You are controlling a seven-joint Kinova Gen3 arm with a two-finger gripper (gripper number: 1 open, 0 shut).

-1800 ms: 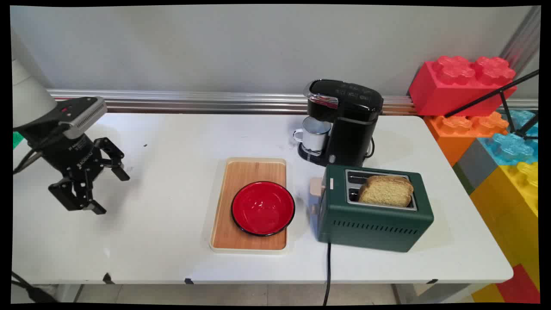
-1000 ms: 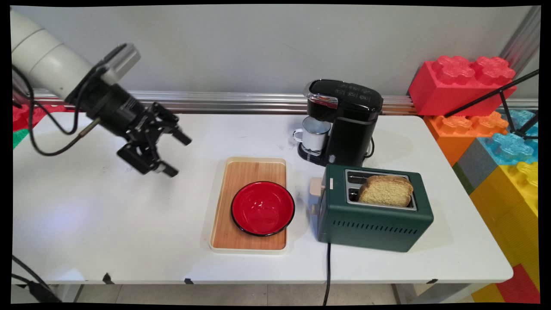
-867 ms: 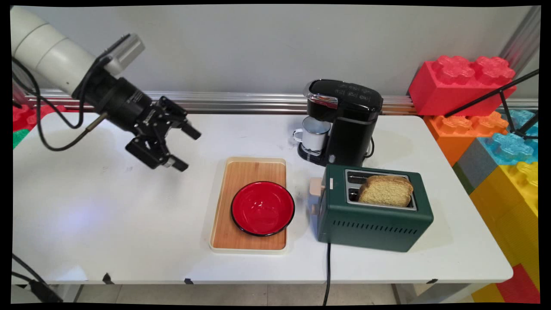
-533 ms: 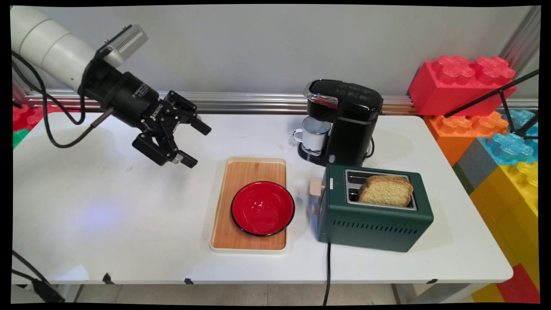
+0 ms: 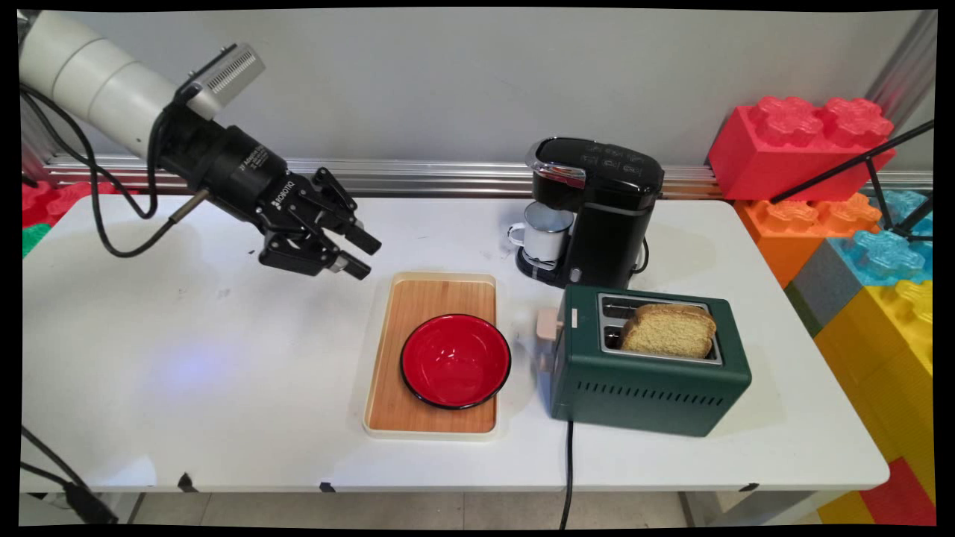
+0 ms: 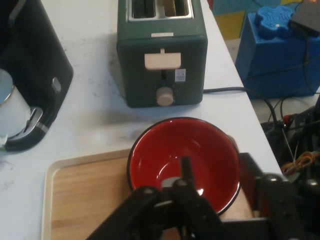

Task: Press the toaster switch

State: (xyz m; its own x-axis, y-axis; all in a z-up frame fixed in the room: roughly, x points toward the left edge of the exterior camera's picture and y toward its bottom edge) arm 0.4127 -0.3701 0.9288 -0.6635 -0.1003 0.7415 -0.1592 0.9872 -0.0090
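the white table (image 5: 224, 373) spreads under the gripper (image 5: 358, 253), which hangs empty with fingers apart just short of the wooden tray (image 5: 440, 294) and red bowl (image 5: 455, 360), the green toaster (image 5: 649, 373) beyond, its bread slice (image 5: 668, 330) half sunk in its slot.

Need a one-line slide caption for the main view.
Open gripper hovers left of tray holding red bowl.
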